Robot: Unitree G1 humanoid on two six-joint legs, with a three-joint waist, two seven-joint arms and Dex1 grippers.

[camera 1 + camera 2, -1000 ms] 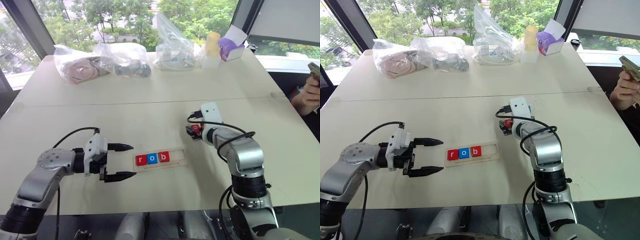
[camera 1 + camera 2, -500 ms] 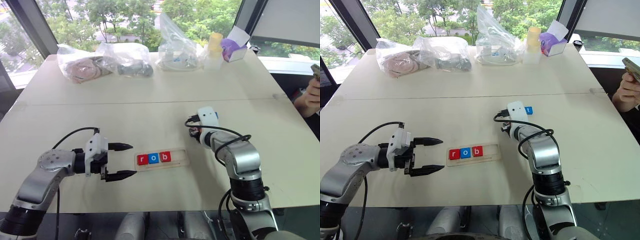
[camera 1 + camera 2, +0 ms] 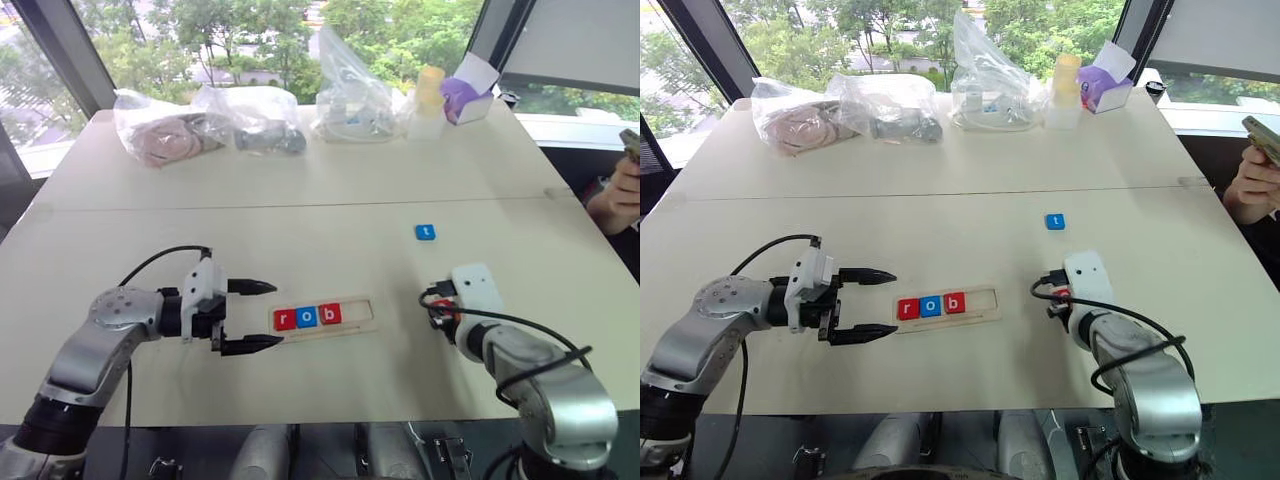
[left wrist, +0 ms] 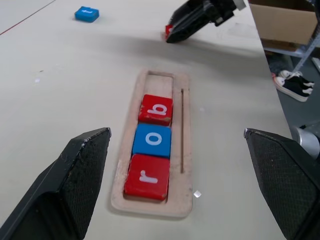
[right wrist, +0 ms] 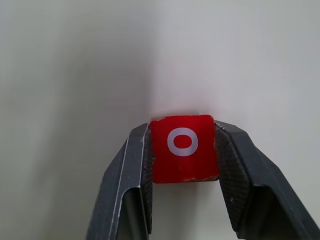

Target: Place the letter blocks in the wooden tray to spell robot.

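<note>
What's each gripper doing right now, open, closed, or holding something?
Left gripper: open, holding nothing.
Right gripper: closed on the red o block.

Both arms are showing silver-grey rounded metal housings with black joint bands, each wearing a white wrist block and trailing a looping black cable, with the left gripper (image 3: 247,316) presenting two tapered, finely textured black fingers (image 4: 75,175).
</note>
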